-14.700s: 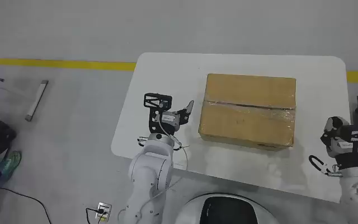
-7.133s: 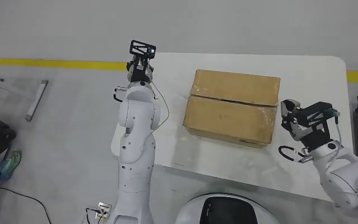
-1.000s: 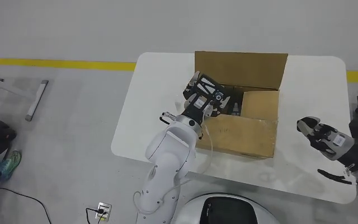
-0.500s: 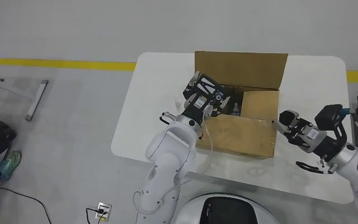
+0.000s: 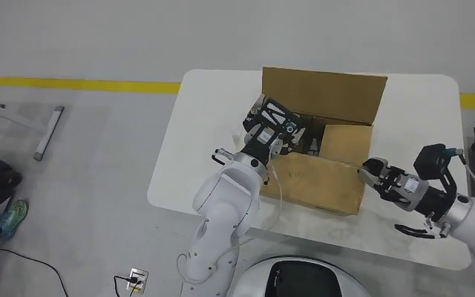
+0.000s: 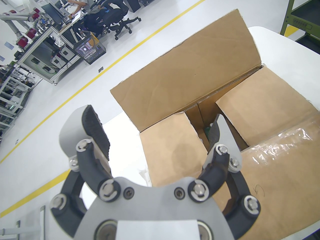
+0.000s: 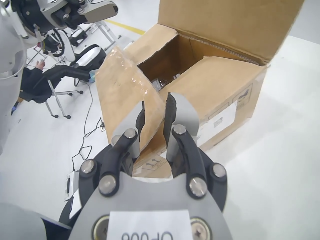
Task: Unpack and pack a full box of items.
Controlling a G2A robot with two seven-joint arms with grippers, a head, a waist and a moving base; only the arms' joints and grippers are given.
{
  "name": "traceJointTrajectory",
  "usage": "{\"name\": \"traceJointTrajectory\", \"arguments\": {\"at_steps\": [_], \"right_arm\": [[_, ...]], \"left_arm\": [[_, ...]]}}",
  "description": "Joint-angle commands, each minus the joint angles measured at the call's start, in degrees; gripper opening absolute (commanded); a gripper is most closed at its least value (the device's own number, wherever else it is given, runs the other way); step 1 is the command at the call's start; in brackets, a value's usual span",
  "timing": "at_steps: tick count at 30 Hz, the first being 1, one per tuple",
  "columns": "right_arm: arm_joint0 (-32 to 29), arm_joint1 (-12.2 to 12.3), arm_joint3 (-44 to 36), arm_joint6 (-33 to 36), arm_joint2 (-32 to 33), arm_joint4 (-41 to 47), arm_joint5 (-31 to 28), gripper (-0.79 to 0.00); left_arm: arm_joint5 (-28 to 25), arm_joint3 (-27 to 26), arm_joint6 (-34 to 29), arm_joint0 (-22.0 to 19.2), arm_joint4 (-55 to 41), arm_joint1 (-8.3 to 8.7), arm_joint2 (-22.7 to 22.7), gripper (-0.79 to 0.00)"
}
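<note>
The brown cardboard box [image 5: 349, 141] stands open in the middle of the white table [image 5: 200, 111], its rear flap [image 5: 323, 89] upright. My left gripper [image 5: 276, 119] hangs open over the box's left end flap [image 6: 172, 151], with nothing between its fingers. My right gripper [image 5: 369, 171] is at the box's front right corner, closing on the corner of the taped front flap [image 7: 120, 81], which stands tilted outward. Small items [image 7: 160, 83] show dimly in the gap between the end flaps; I cannot tell what they are.
Bare tabletop lies left of the box [image 5: 193, 148] and along the right edge [image 5: 430, 111]. A yellow floor line [image 5: 89, 85] runs behind the table. The left arm [image 5: 230, 193] crosses the table's front edge.
The box, taped shut earlier, is open. In the last second my right gripper came in from the table's right edge and began closing on the front flap's corner; the box shifted slightly right.
</note>
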Motion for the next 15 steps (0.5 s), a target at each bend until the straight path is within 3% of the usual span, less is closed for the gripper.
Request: {"name": "traceJointTrajectory", "arguments": {"at_steps": [1,8,10,11,15], "right_arm": [[-0.64,0.27,-0.34,1.13,0.85,2.02,-0.98,-0.606],[-2.88,1.28,-1.77,6.27,2.45,9.29,-3.83,-0.622],[-3.37,1.61,-2.62,7.79,2.87,9.49,-5.24,-0.680],[-3.57,1.75,-2.98,8.21,3.03,9.44,-5.97,-0.763],[-3.74,2.08,-5.04,6.96,4.44,3.48,-8.92,-0.785]], "left_arm": [[0.00,0.00,0.00,0.00,0.00,0.00,0.00,0.000],[0.00,0.00,0.00,0.00,0.00,0.00,0.00,0.000],[0.00,0.00,0.00,0.00,0.00,0.00,0.00,0.000],[0.00,0.00,0.00,0.00,0.00,0.00,0.00,0.000],[0.29,-0.09,0.68,0.42,-0.19,0.05,0.01,0.000]]}}
